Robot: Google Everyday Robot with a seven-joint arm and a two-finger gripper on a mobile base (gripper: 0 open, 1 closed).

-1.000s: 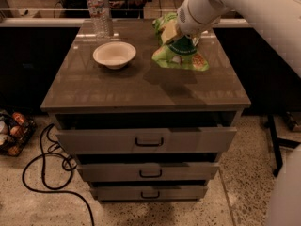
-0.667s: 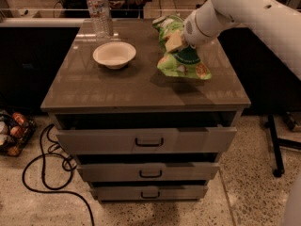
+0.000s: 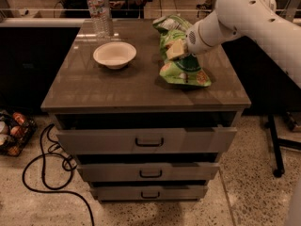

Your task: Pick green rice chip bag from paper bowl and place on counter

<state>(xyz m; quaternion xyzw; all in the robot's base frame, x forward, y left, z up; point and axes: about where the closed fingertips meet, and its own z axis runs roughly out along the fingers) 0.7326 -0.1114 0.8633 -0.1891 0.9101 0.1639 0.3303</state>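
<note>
The grey three-drawer cabinet [image 3: 146, 140] fills the middle of the view, and its glossy counter [image 3: 141, 88] spreads below and to the left of the gripper [image 3: 175, 50]. The white arm [image 3: 244, 13] reaches in from the right. The green rice chip bag [image 3: 184, 72] lies flat on the counter directly beneath the gripper, which sits at the bag's upper end. Whether the gripper is clamped on the bag or has let go cannot be told. The bag's crumpled top end lies just behind the gripper. The paper bowl [image 3: 114, 54] stands well to its left, with a water bottle [image 3: 96, 11] beyond it. This looks like the placing step. The next move would be a full release and a straight lift clear.
</note>
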